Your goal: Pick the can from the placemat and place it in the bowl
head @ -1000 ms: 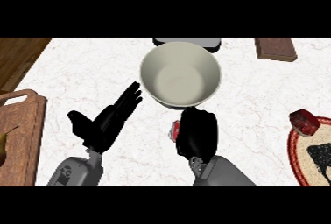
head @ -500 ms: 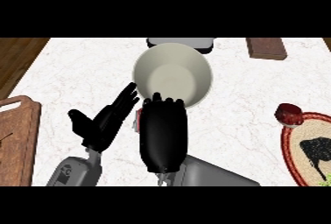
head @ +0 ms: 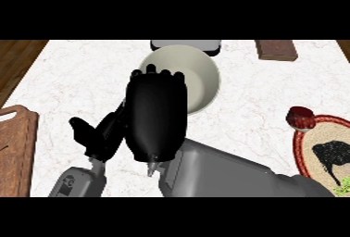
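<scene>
My right hand (head: 159,115) hangs over the near rim of the cream bowl (head: 198,65), its back toward me and its fingers curled over the bowl's edge. It hides the can entirely; only an earlier frame showed a red sliver at its thumb side. The round placemat (head: 315,138), beige with a red border and a black figure, lies at the right edge. My left hand (head: 103,136) rests open just left of the right hand, fingers pointing up.
A dark red round object (head: 301,118) sits at the placemat's upper left edge. A wooden board (head: 17,148) lies at the left edge. A grey item (head: 186,44) stands behind the bowl, and a brown block (head: 276,50) sits at the back right.
My right hand has risen and moved forward from below the bowl to over its near rim. The left hand has stayed where it was.
</scene>
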